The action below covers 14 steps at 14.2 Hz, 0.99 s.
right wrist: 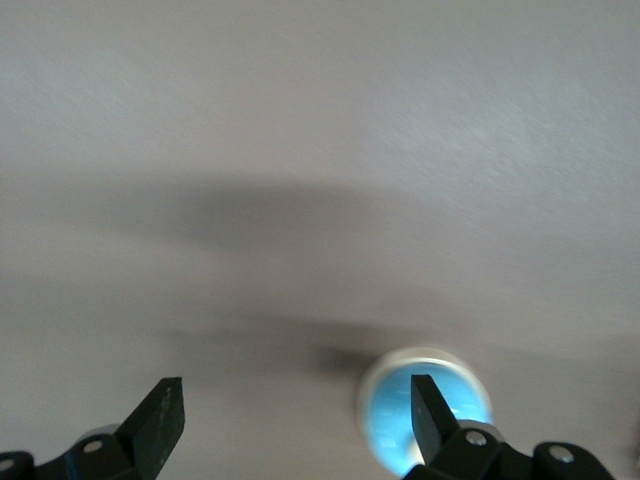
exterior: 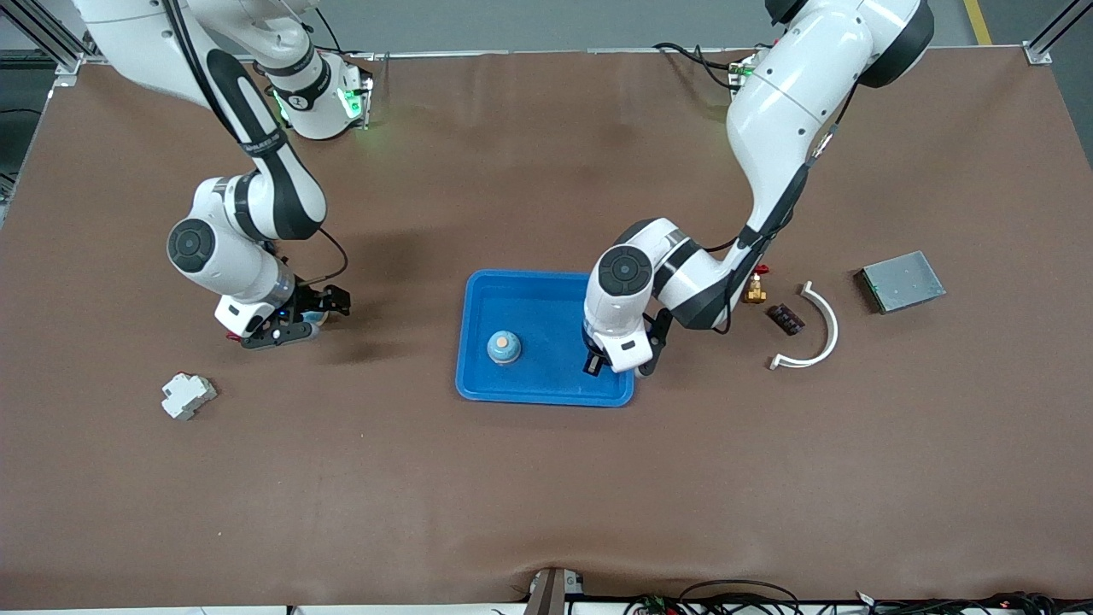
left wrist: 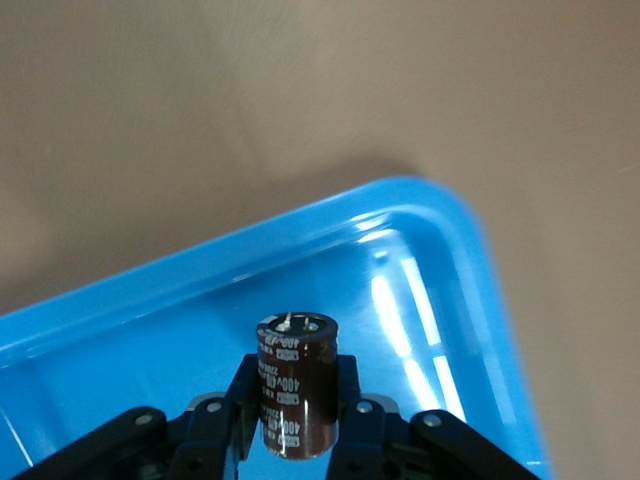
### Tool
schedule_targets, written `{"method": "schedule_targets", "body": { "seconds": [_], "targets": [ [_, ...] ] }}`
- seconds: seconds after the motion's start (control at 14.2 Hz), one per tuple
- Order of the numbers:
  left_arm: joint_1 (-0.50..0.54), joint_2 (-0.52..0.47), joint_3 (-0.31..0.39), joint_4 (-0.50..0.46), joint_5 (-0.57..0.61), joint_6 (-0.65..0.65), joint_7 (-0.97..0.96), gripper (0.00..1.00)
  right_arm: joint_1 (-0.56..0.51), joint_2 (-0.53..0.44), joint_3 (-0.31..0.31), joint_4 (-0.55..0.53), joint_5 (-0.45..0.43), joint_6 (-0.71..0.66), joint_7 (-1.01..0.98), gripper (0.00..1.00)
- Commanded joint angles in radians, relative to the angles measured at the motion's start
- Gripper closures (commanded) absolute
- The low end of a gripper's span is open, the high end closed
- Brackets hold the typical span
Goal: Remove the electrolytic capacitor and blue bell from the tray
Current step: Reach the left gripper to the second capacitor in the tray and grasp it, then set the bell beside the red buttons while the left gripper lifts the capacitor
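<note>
My left gripper [exterior: 616, 363] hangs over the blue tray's [exterior: 546, 295] corner toward the left arm's end. It is shut on a dark brown cylindrical capacitor [left wrist: 298, 380] with white print, held on its side above the tray floor [left wrist: 150, 330]. The left gripper [left wrist: 295, 405] clamps it from both sides. A blue dome-shaped bell [exterior: 504, 347] with a peach top stands in the tray. My right gripper [exterior: 295, 320] is low over the brown table toward the right arm's end, open and empty [right wrist: 297, 420]. A round blue thing with a pale rim [right wrist: 395, 420] lies beside one of its fingers [right wrist: 432, 412].
A white plastic block [exterior: 188, 395] lies near the right arm's end. Toward the left arm's end lie a small brass part [exterior: 755, 293], a dark block [exterior: 785, 319], a white curved strip [exterior: 818, 329] and a grey flat box [exterior: 903, 281].
</note>
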Motion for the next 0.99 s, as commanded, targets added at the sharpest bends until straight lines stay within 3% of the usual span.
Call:
{"method": "schedule_targets", "body": {
  "seconds": [0.0, 0.35, 0.7, 0.91],
  "targets": [
    [0.007, -0.067, 0.003, 0.039, 0.005, -0.139, 0.069, 1.0, 0.11, -0.005, -0.004, 0.052, 0.019, -0.022, 0.204, 0.0],
    [0.158, -0.212, -0.009, -0.024, -0.017, -0.344, 0.39, 1.0, 0.293, 0.076, -0.004, 0.21, 0.016, -0.024, 0.532, 0.0],
    [0.397, -0.328, -0.023, -0.203, -0.032, -0.353, 0.822, 1.0, 0.384, 0.222, -0.007, 0.385, 0.004, -0.027, 0.715, 0.0],
    [0.529, -0.318, -0.023, -0.248, -0.031, -0.327, 0.992, 1.0, 0.428, 0.328, -0.014, 0.523, -0.045, -0.104, 0.816, 0.0]
  ]
}}
